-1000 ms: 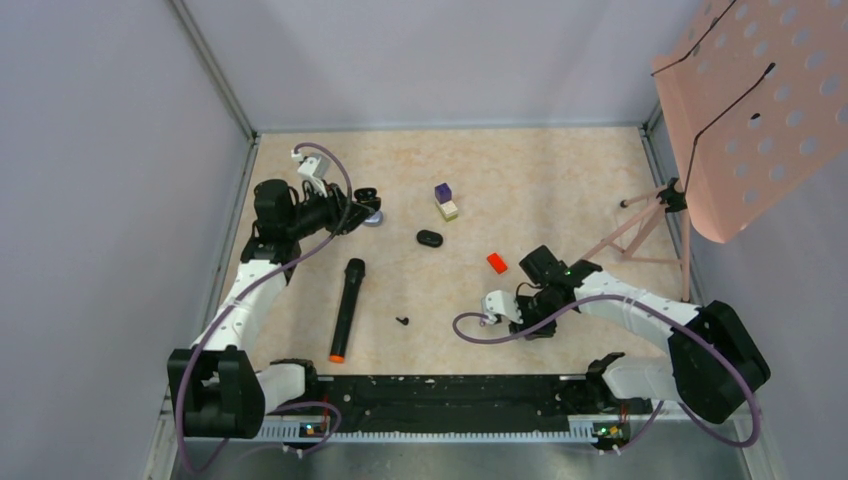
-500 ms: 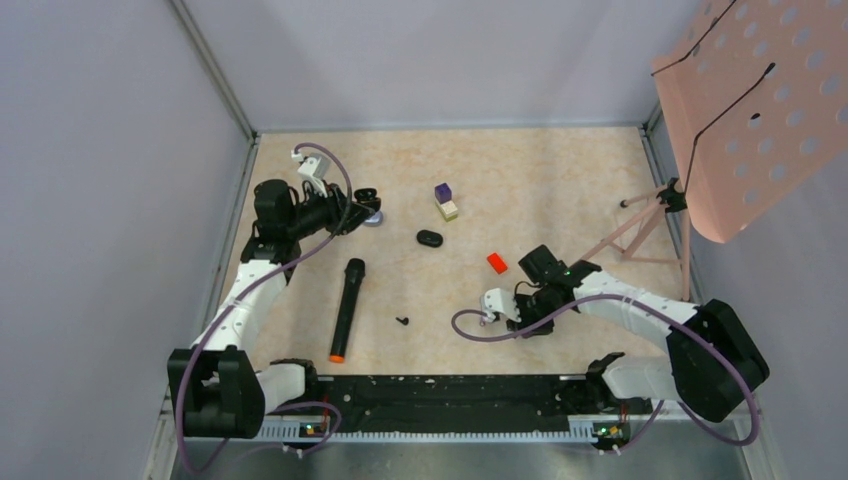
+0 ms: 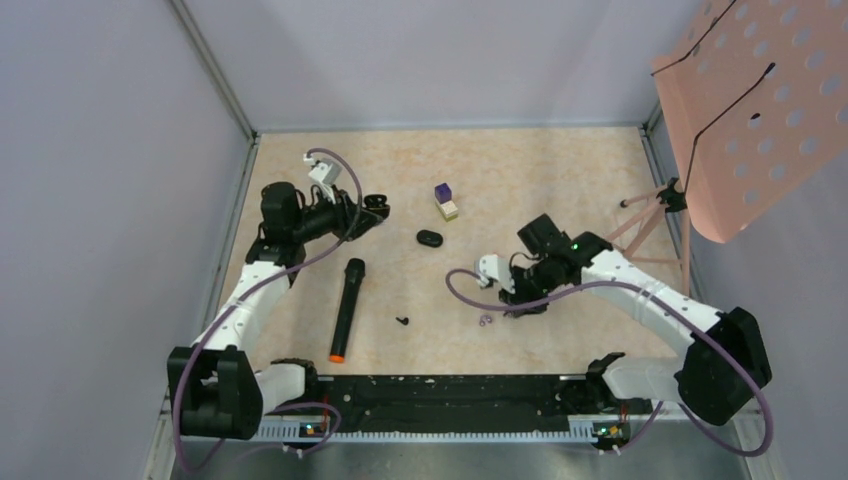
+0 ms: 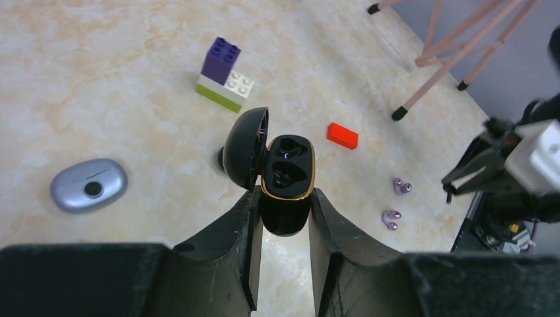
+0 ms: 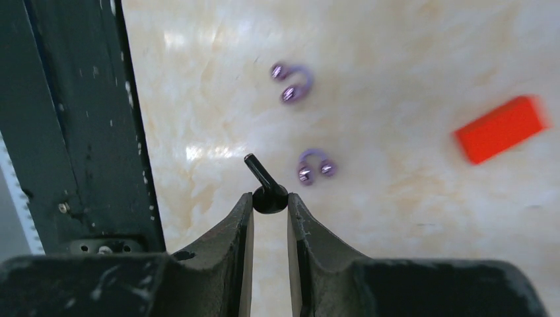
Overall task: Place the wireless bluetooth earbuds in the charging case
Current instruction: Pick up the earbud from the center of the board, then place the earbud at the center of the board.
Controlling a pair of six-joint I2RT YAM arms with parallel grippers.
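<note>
My left gripper (image 4: pixel 284 198) is shut on the open charging case (image 4: pixel 285 173), black with a gold rim and two empty wells, its lid hinged to the left. It holds the case above the table at the back left in the top view (image 3: pixel 377 208). My right gripper (image 5: pixel 269 199) is shut on a black earbud (image 5: pixel 266 193) with a short stem, held over the table right of centre in the top view (image 3: pixel 512 296). A second small black earbud (image 3: pixel 402 321) lies on the table in front of the middle.
Two pale purple rings (image 5: pixel 315 165) lie just ahead of my right gripper. A red brick (image 5: pixel 500 129) lies behind them. A black microphone (image 3: pixel 345 305), a black oval object (image 3: pixel 430 238), stacked toy blocks (image 3: pixel 445 201), a silver oval (image 4: pixel 89 186) and a pink stand (image 3: pixel 650 215) are around.
My right gripper has moved left and toward the back, uncovering the purple rings and hiding the red brick in the top view. My left gripper has shifted right with the case.
</note>
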